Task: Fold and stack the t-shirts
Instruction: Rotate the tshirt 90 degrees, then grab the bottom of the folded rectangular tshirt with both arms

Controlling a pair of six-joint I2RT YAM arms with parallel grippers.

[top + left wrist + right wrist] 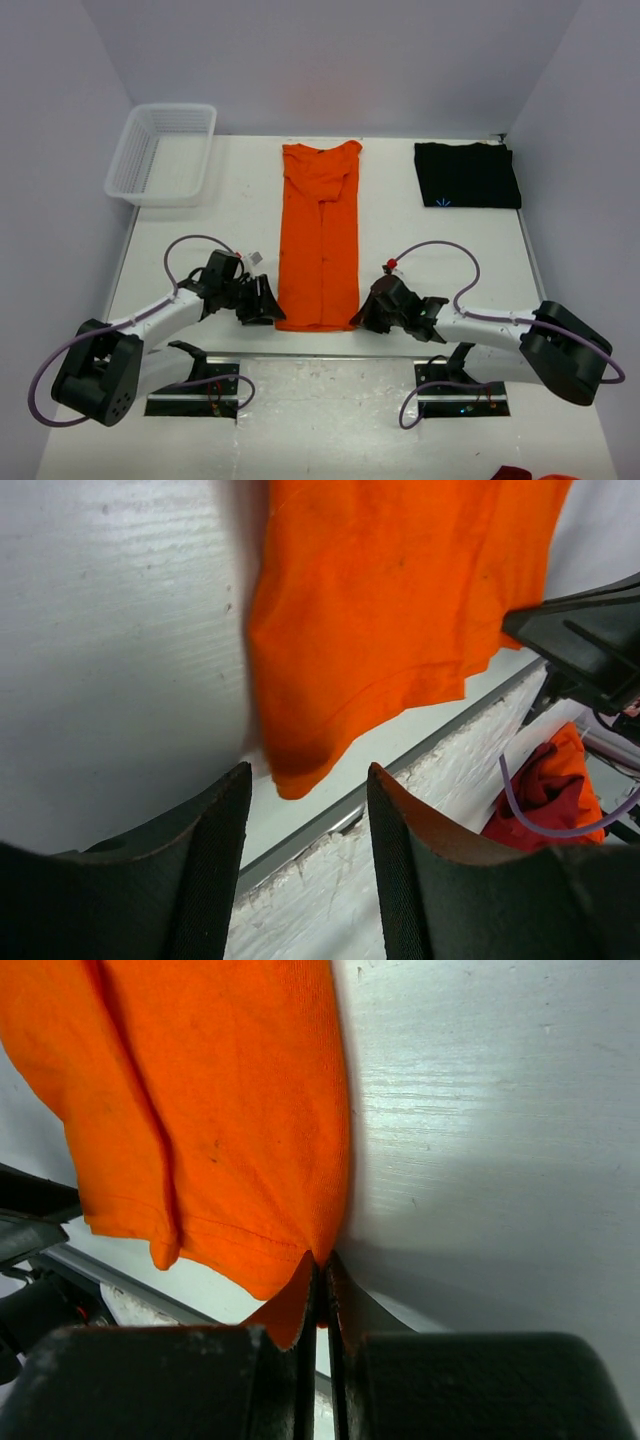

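The orange shirt (318, 240) is laid flat down the middle of the table (230, 230). It is already folded lengthwise into a narrow strip, with the collar at the far end and the hem at the near edge. The black shirt (467, 175) is seen folded into a compact rectangle at the far right, well apart from it. A white basket (135, 160) stands at the far left corner.

The step in hand is judged to be the crosswise fold of the orange shirt, with the 2 near hem corners being taken. The right claw (320, 1265) is closed flat on the near right corner, with a sliver of orange cloth pinched between its fingers. The left claw (308, 780) is part open and nothing is held in it. The near left corner lies right at the mouth of the gap, not yet between the fingers as far as can be told.

For the next move, the left claw would need to be advanced a little over that corner and closed on it, so that all layers are caught. Both corners could then be lifted together and carried toward the collar, kept level so that the strip is halved without skew. The folded orange shirt would then have to be stacked with the black one.
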